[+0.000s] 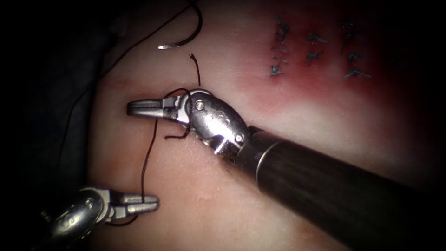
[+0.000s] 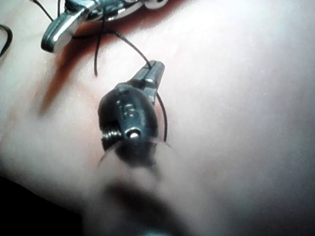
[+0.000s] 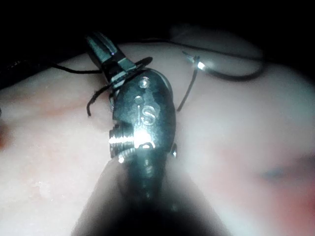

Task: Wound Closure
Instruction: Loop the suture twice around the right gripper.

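At lower left, the left tool [image 1: 151, 202] points right, jaws clamped on the thread [image 1: 146, 162], which runs up to the right tool [image 1: 134, 108]. That tool points left, jaws together, thread looped round its wrist. Above it the needle [image 1: 188, 35] lies free on the tissue [image 1: 278, 116], its arc opening left, held by neither tool.

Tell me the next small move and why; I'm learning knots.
Probably: turn the right tool toward the short thread end and open to take it. The thread is looped round its shut jaws, the left tool holds the long strand, and the needle lies free on the tissue.
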`<state>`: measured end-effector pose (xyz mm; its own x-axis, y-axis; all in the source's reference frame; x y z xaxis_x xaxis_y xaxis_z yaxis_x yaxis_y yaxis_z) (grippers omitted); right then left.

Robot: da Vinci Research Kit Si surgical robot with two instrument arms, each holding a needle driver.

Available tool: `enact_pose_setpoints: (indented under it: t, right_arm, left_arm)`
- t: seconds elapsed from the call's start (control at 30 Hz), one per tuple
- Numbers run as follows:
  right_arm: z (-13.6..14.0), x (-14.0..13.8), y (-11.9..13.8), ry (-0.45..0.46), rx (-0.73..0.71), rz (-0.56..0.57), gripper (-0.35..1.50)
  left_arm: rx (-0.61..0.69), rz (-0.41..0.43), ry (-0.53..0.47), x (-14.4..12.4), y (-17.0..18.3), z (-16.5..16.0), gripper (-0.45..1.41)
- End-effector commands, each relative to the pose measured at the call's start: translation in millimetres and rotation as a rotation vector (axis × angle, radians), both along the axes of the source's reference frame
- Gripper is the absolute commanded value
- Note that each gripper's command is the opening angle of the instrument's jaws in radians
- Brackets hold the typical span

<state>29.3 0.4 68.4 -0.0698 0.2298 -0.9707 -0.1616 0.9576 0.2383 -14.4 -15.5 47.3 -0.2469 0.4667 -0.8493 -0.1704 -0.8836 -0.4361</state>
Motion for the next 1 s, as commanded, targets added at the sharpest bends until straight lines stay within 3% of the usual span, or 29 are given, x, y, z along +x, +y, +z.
enact_pose_setpoints:
  t: [0.03, 0.07, 0.1, 0.17, 0.2, 0.37, 0.6, 0.8, 1.0]
  right_arm:
    - [0.8, 0.3, 0.3, -0.036, 0.001, -0.017, -0.28]
    - [0.8, 0.3, 0.2, -0.063, 0.003, -0.022, 0.39]
    - [0.9, 0.4, 0.2, -0.080, 0.005, -0.024, 0.81]
    - [0.8, 0.5, 0.2, -0.110, 0.011, -0.017, 1.23]
    - [0.8, 0.6, 0.1, -0.148, 0.016, -0.047, 1.28]
    - [0.6, 0.8, -0.7, -0.147, 0.005, -0.161, 1.30]
    - [0.9, 1.6, -3.2, -0.112, 0.042, -0.334, 1.25]
    - [2.0, 1.9, -4.8, -0.091, 0.079, -0.433, 1.10]
    - [2.1, 2.0, -5.4, -0.056, 0.089, -0.472, 1.06]
  left_arm:
    - [-0.021, 0.014, 0.008, -0.5, 0.6, 0.1, -0.35]
    - [-0.038, 0.026, 0.013, -0.5, 0.7, -0.2, -0.35]
    - [-0.064, 0.045, 0.023, -0.5, 0.9, -0.7, -0.35]
    - [-0.103, 0.077, 0.047, -0.4, 1.2, -1.3, -0.35]
    - [-0.138, 0.122, 0.071, -0.4, 1.5, -1.9, -0.35]
    - [-0.201, 0.151, 0.155, 0.7, 3.2, -2.6, -0.35]
    - [-0.288, 0.178, 0.328, 4.5, 7.6, -3.6, -0.35]
    - [-0.340, 0.204, 0.367, 5.3, 11.1, -3.6, -0.35]
    - [-0.373, 0.221, 0.389, 5.0, 14.0, -2.0, -0.35]
